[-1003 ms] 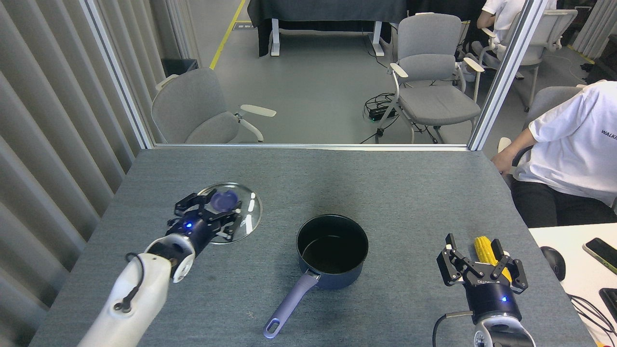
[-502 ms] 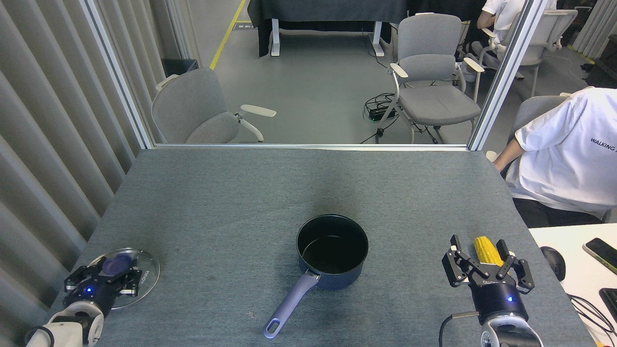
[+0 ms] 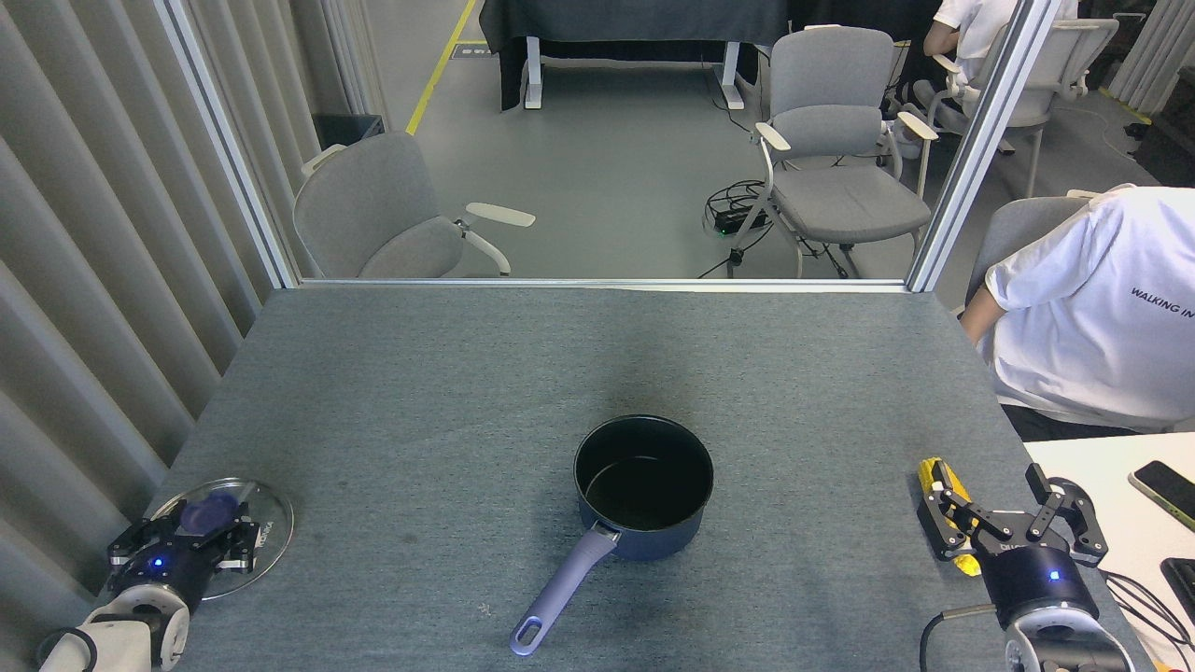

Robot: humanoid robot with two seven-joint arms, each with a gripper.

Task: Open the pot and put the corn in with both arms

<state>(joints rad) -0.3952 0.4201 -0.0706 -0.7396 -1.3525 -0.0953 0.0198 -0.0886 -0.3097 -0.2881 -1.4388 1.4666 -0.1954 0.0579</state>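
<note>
Standing uncovered mid-bench, the dark navy saucepan [image 3: 643, 485] pointed its lavender handle nearward. Right gripper [image 3: 1008, 515] fingers were spread, the yellow corn cob [image 3: 936, 485] beside one finger. Left gripper [image 3: 183, 546] fingers clenched the glass lid's [image 3: 266, 532] purple knob.

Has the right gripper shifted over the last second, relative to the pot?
Yes. The right gripper has swung to the right, away from the pot, which has stayed put. The corn now sits at its left finger rather than between both.

head view, looking forward and down, table [image 3: 523, 373]
</note>
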